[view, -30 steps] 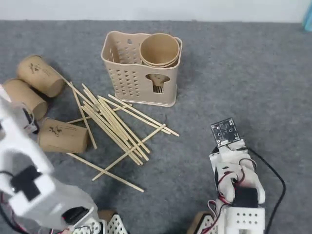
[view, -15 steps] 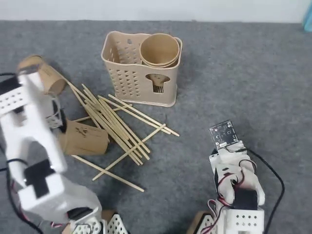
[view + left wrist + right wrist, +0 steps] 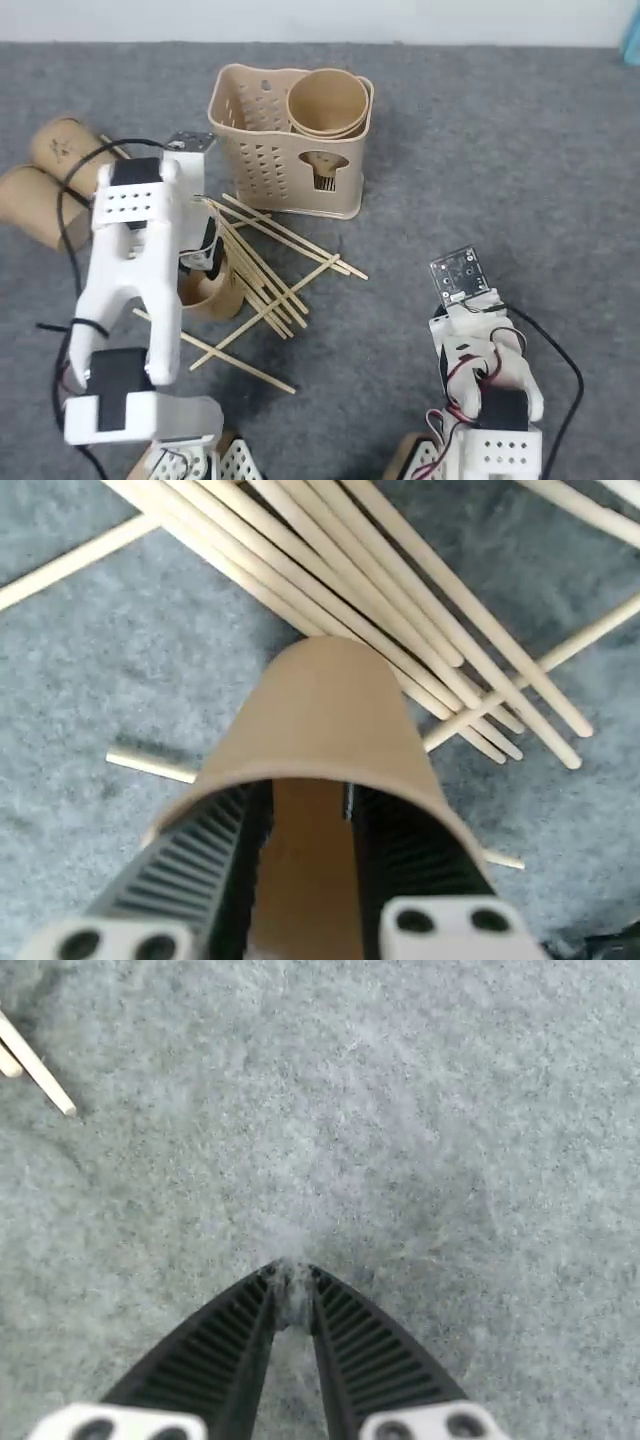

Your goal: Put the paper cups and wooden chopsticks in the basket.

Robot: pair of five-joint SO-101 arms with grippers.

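The cup [image 3: 322,720] is not yet held by the left gripper [image 3: 305,800], which is part open with its fingers inside the mouth; a strip of the cup's wall is seen between the fingers [image 3: 225,865]. The cup's long axis is seen to run on from the gripper, mouth toward the wrist and base away from it, above the chopsticks [image 3: 400,590]. Whether the base touches them cannot be told.

In the high view the cup [image 3: 208,292] is found on the arms' side of the basket [image 3: 262,165], off its left near corner, near but apart. The chopsticks [image 3: 262,262] are fanned between the two and along the basket's near wall.

The coming move is judged to turn on this: the basket's mouth lies beyond the cup and to its right, so the cup would have to be carried over the near rim and turned base-down. The basket's right half is taken up by nested cups [image 3: 328,100], and its left half, the nearer one, is free.

Two loose cups [image 3: 62,148] are seen lying on the carpet [image 3: 520,150] well to the left of the basket. The right gripper [image 3: 290,1290] is closed with nothing between its fingers, over bare carpet well off the basket's right near side, so the left arm is judged much the nearer.
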